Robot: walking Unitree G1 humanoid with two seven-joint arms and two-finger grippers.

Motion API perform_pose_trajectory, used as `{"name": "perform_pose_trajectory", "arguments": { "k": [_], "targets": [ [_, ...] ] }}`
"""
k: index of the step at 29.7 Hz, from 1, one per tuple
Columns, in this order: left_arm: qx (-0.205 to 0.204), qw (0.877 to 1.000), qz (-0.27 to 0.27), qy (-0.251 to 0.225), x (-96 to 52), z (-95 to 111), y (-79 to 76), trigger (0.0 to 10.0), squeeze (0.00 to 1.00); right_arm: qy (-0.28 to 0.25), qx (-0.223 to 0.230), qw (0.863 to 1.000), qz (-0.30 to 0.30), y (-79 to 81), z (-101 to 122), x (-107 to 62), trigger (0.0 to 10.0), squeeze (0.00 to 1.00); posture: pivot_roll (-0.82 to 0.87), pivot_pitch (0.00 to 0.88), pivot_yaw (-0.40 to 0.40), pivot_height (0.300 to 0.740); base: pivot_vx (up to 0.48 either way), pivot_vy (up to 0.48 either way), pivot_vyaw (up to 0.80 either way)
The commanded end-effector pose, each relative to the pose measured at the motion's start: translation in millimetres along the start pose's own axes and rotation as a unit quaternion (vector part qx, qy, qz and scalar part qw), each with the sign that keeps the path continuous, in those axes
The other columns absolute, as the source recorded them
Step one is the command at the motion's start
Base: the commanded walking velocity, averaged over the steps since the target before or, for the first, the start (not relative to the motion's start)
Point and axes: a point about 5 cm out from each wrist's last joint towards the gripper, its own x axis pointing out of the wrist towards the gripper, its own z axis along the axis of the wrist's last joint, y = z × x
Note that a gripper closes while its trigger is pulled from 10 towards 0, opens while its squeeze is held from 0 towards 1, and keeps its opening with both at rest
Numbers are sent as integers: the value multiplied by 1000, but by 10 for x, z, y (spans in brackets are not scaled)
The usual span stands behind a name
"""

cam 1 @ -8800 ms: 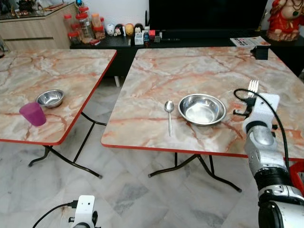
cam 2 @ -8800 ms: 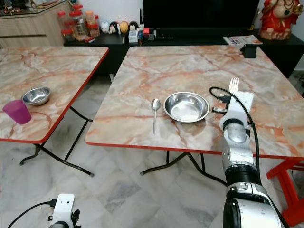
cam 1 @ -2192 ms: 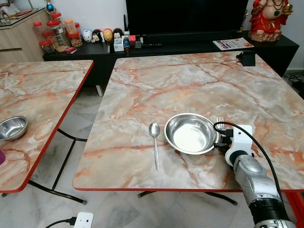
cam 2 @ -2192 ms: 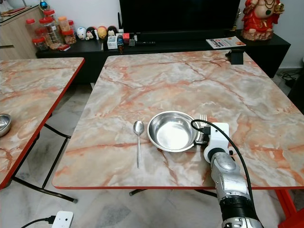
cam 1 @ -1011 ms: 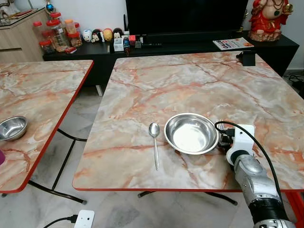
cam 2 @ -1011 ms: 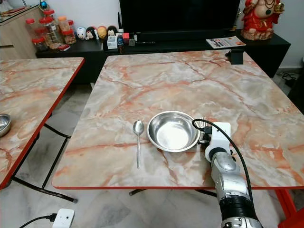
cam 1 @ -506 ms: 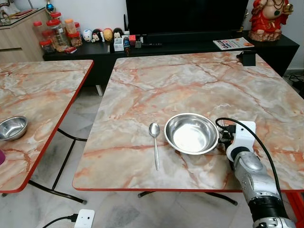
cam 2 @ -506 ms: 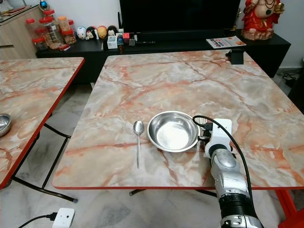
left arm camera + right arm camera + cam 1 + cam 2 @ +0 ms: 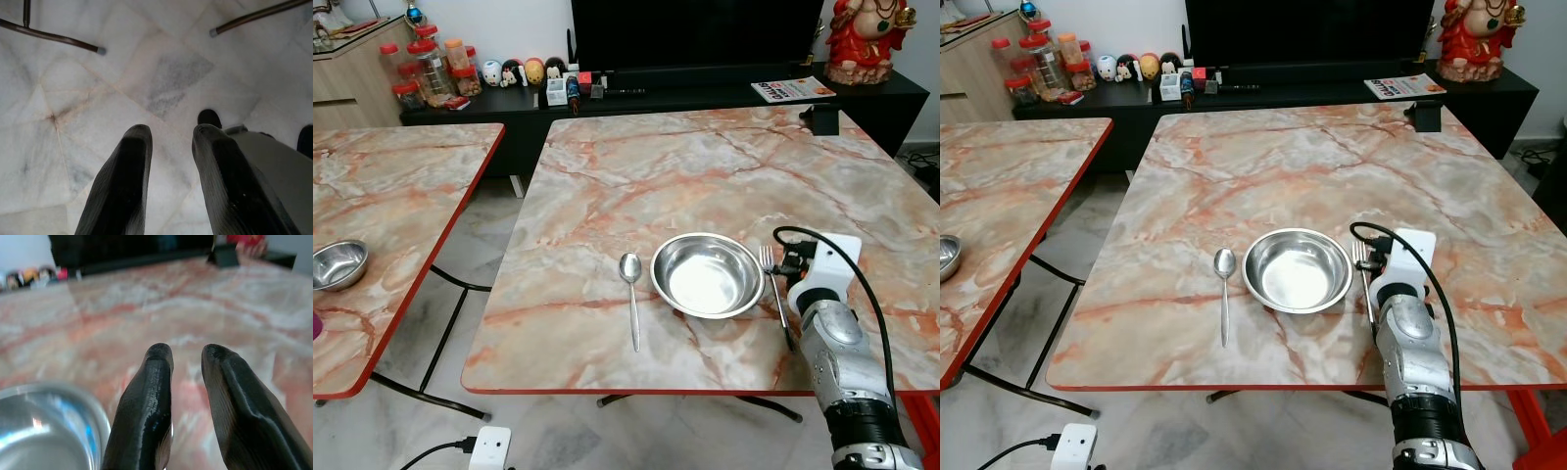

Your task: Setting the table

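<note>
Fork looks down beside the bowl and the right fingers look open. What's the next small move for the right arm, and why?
Probably lift the right gripper up and back toward the table's near edge. The fork lies flat just right of the bowl, mirroring the spoon on its left, and the fingers stand apart with nothing between them, so the placement looks finished.
</note>
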Motion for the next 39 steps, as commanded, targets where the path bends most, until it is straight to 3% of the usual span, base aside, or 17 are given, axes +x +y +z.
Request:
{"name": "perform_pose_trajectory", "arguments": {
  "k": [1,4,12,24,31,39],
  "targets": [
    [-7,1000,7,-15,7,57,32,10000,0,-42,19,999,-9,8,121,-12,10000,0,-75,0,65,740,0,0,0],
    [-7,1000,9,-21,11,84,35,10000,0,-93,15,995,-21,-7,212,-96,10000,0,-78,0,64,740,0,0,0],
    [-6,999,11,-29,13,106,28,10000,0,-134,-18,990,-27,-13,224,-263,10000,0,-90,0,62,740,0,0,0],
    [-8,997,36,-71,7,206,79,10000,0,-125,-14,992,-4,187,36,-374,10000,0,-85,0,55,740,0,0,0],
    [-20,997,36,-70,3,183,74,10000,0,-130,-14,991,-4,191,48,-368,10000,0,-86,0,54,740,0,0,0],
    [-19,997,36,-71,3,186,68,10000,0,-133,-14,991,-8,182,49,-379,10000,0,-88,0,53,740,0,306,0]
  ]
}}
